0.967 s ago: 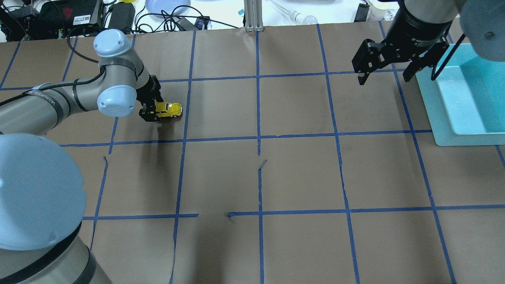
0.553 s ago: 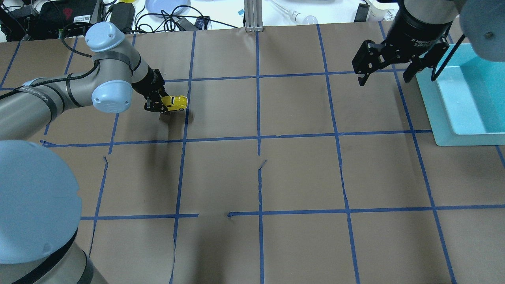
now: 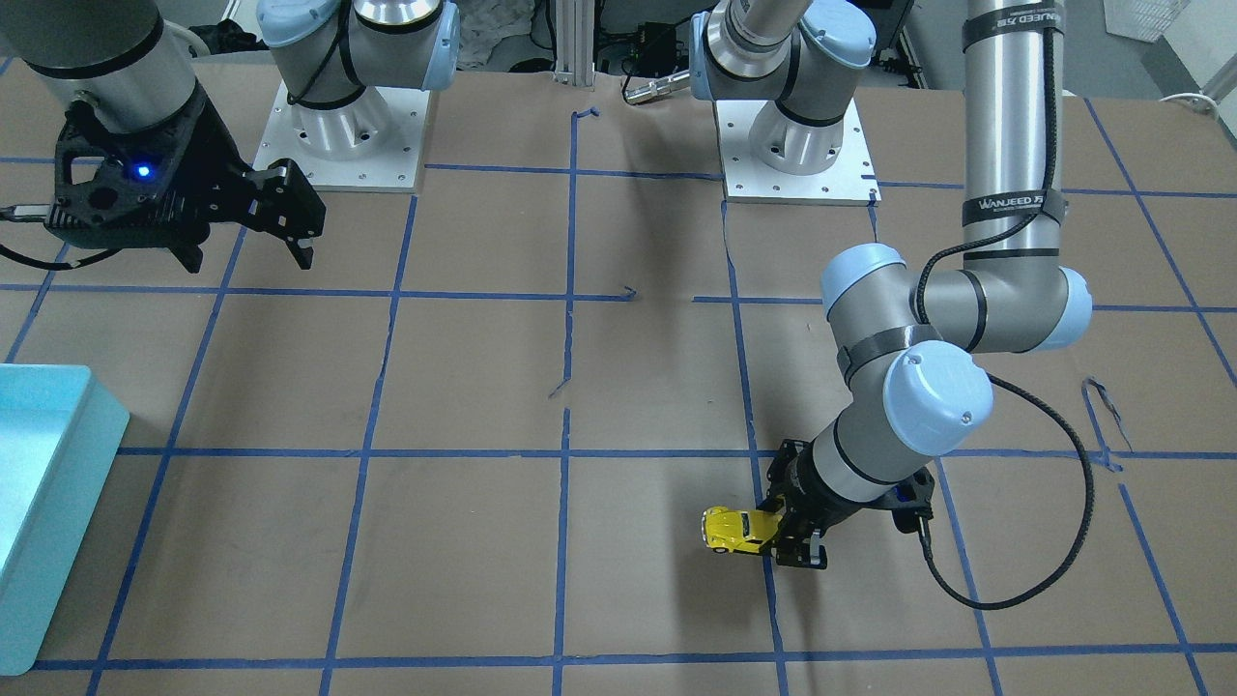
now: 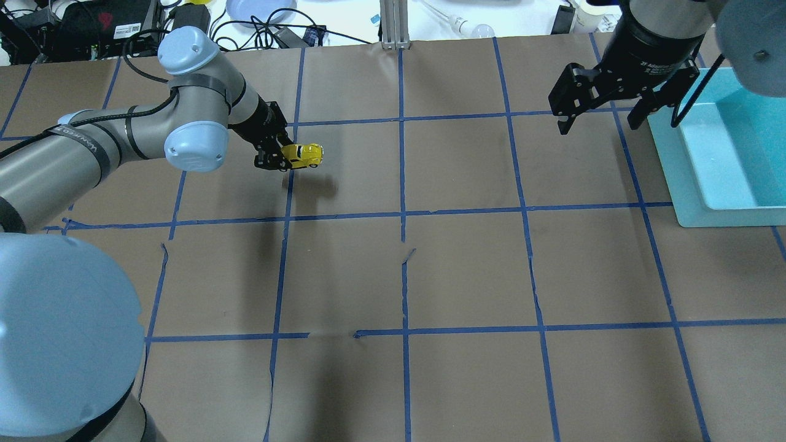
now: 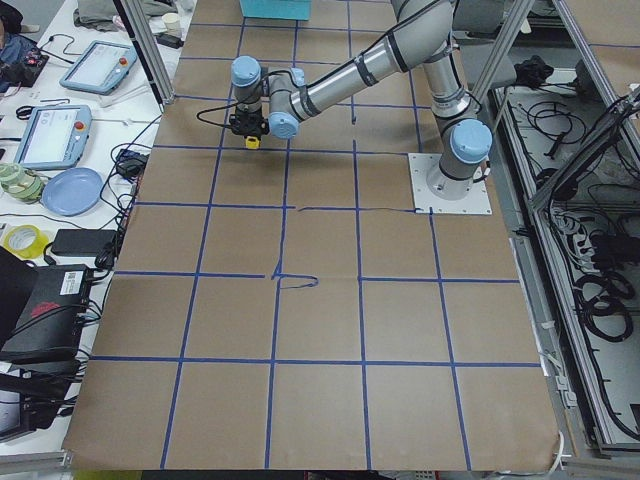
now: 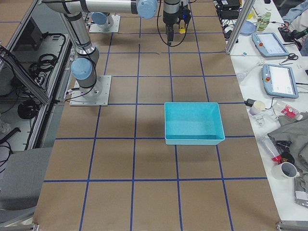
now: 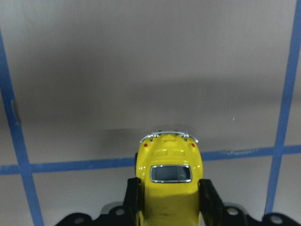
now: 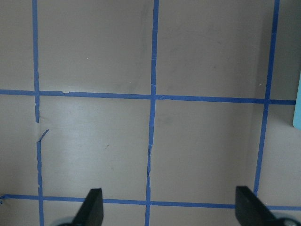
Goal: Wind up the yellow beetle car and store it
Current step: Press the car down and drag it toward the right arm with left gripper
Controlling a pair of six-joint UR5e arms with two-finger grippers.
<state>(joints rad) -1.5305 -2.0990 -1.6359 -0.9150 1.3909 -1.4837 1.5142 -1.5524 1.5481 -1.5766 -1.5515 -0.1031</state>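
The yellow beetle car (image 4: 303,156) is held in my left gripper (image 4: 277,158), which is shut on its sides. The car hangs above the brown table, its shadow a little below it. In the left wrist view the car (image 7: 169,188) sits between the two fingers, rear window up. It also shows in the front-facing view (image 3: 736,530) and the exterior left view (image 5: 252,142). My right gripper (image 4: 605,113) is open and empty, high over the table next to the teal bin (image 4: 731,153). Its fingertips (image 8: 94,207) show wide apart in the right wrist view.
The table is covered in brown paper with a blue tape grid (image 4: 402,215). The teal bin stands at the table's right side (image 6: 193,122). Cables, tablets and clutter lie beyond the far edge (image 4: 184,18).
My left gripper has lifted the car off the table and carried it to the right and slightly away. The right arm has not moved.
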